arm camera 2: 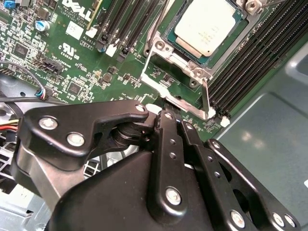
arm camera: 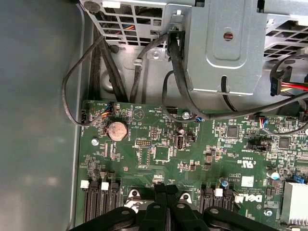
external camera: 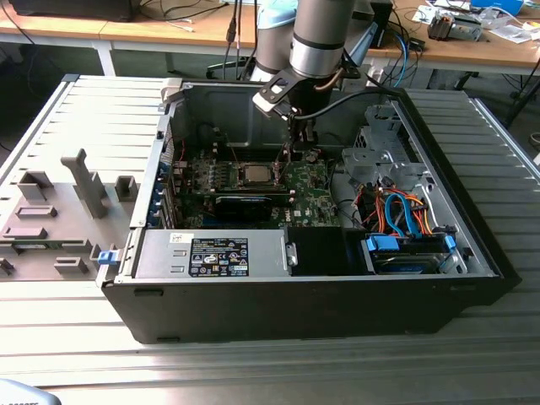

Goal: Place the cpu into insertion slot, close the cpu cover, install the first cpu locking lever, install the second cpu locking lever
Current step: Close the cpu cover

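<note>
Chip (arm camera 2: 207, 23) seated in socket (arm camera 2: 168, 37), cover frame (arm camera 2: 185, 63) looks down around it. Gripper (arm camera 2: 174, 119) closed, nothing visibly held, tips just beside thin locking lever (arm camera 2: 206, 98). Risk: tips slip off wire lever, it springs back, tips gouge board (arm camera: 159, 154).

A thick silver-grey cylindrical arm (external camera: 316, 38) is being shown in the exterior view, with a pale blue joint cap (external camera: 274, 17) being seen behind it. A small bracket (external camera: 272, 94), black with a white face, is being carried at the wrist, and a black cable (external camera: 346, 99) is being looped alongside. In the second wrist view the hand (arm camera 2: 174, 120) is being shown as matte black linkage bars with rounded ends, being pinned by round silver screws (arm camera 2: 173, 195) of differing sizes. In the first wrist view two narrow black fingers (arm camera: 160, 195) are being flanked by broader black outer links
</note>
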Available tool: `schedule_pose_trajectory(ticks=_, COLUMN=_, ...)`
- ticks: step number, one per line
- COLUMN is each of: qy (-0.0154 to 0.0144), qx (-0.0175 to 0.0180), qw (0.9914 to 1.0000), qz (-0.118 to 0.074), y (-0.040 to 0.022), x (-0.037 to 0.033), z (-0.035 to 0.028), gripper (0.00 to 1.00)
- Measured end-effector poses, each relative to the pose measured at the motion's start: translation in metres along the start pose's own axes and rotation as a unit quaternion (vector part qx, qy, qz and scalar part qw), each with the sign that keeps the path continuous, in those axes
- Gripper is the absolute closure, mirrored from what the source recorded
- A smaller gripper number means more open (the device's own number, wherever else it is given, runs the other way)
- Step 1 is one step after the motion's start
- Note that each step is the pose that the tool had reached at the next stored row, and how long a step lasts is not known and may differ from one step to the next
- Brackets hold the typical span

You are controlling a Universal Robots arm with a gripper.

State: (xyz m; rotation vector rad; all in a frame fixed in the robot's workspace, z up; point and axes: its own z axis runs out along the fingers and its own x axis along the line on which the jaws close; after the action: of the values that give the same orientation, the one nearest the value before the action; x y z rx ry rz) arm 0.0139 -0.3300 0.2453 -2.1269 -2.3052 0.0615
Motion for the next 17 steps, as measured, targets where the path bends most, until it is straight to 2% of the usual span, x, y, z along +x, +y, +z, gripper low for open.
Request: schedule_pose_trajectory(ticks=17, qy=0.0, qx=0.0, qw=1.0, qz=0.0, y=-0.0049, x=0.0004, z=0.0002, gripper=0.89)
